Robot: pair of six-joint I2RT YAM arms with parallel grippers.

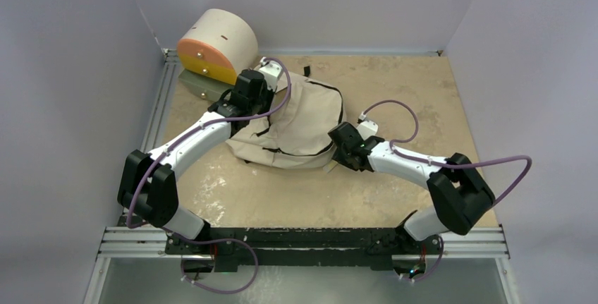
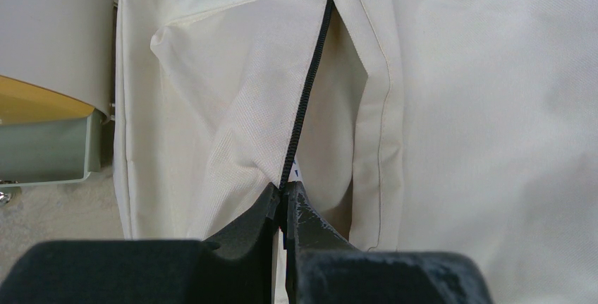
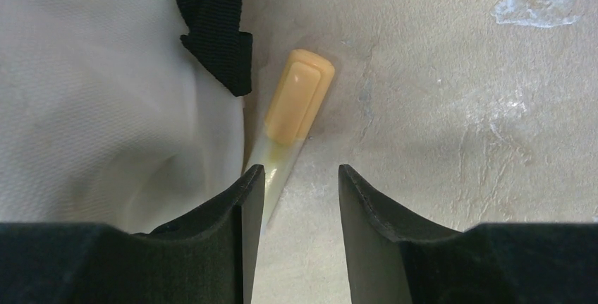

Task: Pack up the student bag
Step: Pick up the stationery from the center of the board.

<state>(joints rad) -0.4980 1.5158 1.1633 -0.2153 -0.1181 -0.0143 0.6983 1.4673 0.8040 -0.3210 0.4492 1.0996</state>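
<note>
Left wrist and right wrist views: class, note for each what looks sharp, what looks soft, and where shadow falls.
Left wrist view: student bag and its black zipper sharp, evenly lit; left gripper, shut on the zipper, a soft dark mass. Right wrist view: orange-capped stick crisp, faint shadow on the table; open right gripper dark, featureless.

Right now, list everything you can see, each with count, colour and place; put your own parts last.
student bag: one, cream with black trim, lying mid-table.
zipper: one, black, running across the bag's cream fabric.
straps: at least two, black, at the bag's edge.
drawer unit: one, cream with an orange front, far left corner, beside the bag.
capped stick: one, orange cap and pale body, on the table beside the bag's edge.
table: one, scuffed beige, under everything.
left claw: one, black, shut on the zipper.
right claw: one, black, open over the stick.
</note>
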